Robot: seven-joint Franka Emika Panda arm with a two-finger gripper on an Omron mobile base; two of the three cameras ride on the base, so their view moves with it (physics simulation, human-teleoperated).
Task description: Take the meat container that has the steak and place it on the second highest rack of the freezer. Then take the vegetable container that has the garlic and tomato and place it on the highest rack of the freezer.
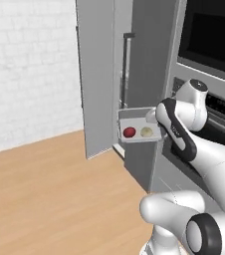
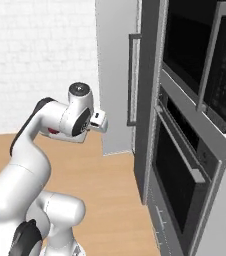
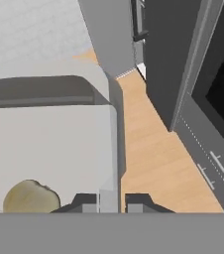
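White rounded arm (image 2: 30,150) with dark joints.

**Around the work area: oven, wall and floor**

A wall oven (image 2: 195,150) with black windows sits in a grey cabinet column (image 1: 164,74), taking up the right side of both base views. A long pale bar handle (image 2: 211,55) runs up its upper door, and another (image 2: 182,145) crosses the lower door. A white brick wall (image 1: 30,64) stands behind on the left. The floor (image 1: 55,199) is light wood planking, also seen in the hand view (image 3: 158,154).
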